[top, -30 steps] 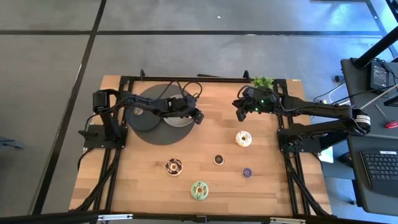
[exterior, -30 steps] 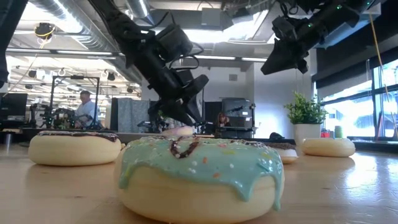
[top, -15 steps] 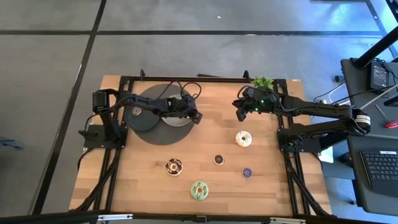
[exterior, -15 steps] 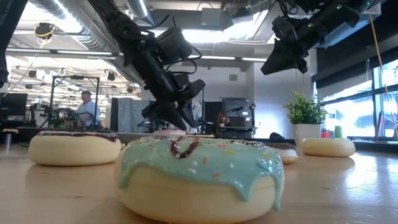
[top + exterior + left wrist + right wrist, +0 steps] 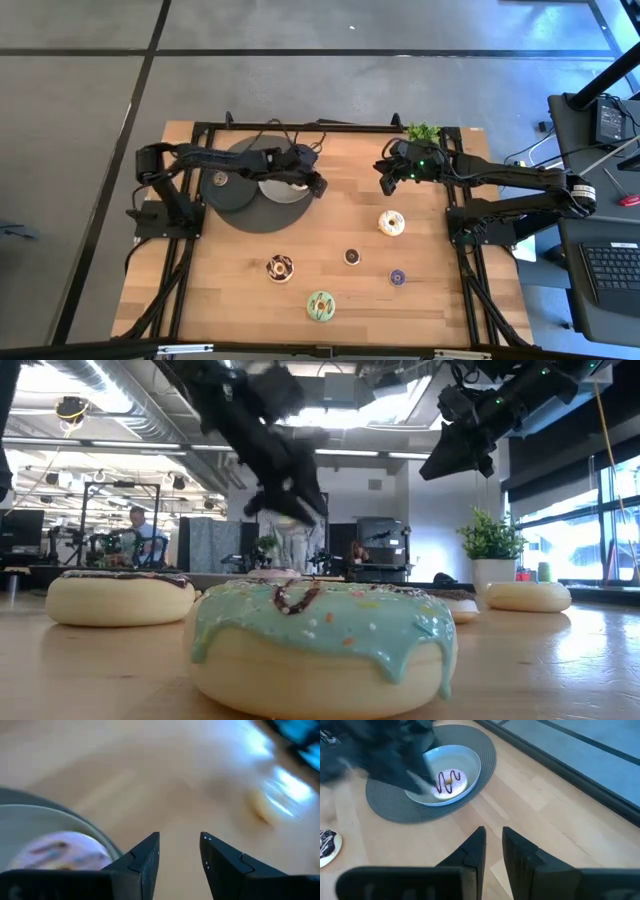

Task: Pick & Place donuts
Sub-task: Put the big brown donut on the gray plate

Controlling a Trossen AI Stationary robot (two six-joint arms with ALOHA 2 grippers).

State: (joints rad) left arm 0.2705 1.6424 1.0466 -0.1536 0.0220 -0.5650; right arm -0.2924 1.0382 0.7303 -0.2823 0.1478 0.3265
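A pink donut [image 5: 451, 782] with a dark squiggle lies in the grey plate [image 5: 470, 757], which rests on the dark round disc [image 5: 232, 195]. My left gripper [image 5: 180, 837] is open and empty in the air above the plate's right rim [image 5: 318, 186]; the pink donut [image 5: 60, 851] shows just beside its fingers. My right gripper [image 5: 492, 830] hovers over the table's far right part [image 5: 384, 184], slightly open and empty. On the bare wood lie a white donut [image 5: 391, 223], a chocolate donut [image 5: 280, 267], a green donut [image 5: 320, 306], a tiny brown one [image 5: 352, 257] and a tiny purple one [image 5: 397, 277].
A small potted plant [image 5: 423, 131] stands at the far edge behind my right gripper. A small round object [image 5: 218, 180] sits on the left part of the disc. Black frame rails run along the table's left, right and far sides. Bare wood lies between the disc and the loose donuts.
My left gripper has risen from just above the plate to well clear of it, moving fast enough to blur. The pink donut has stayed in the plate.
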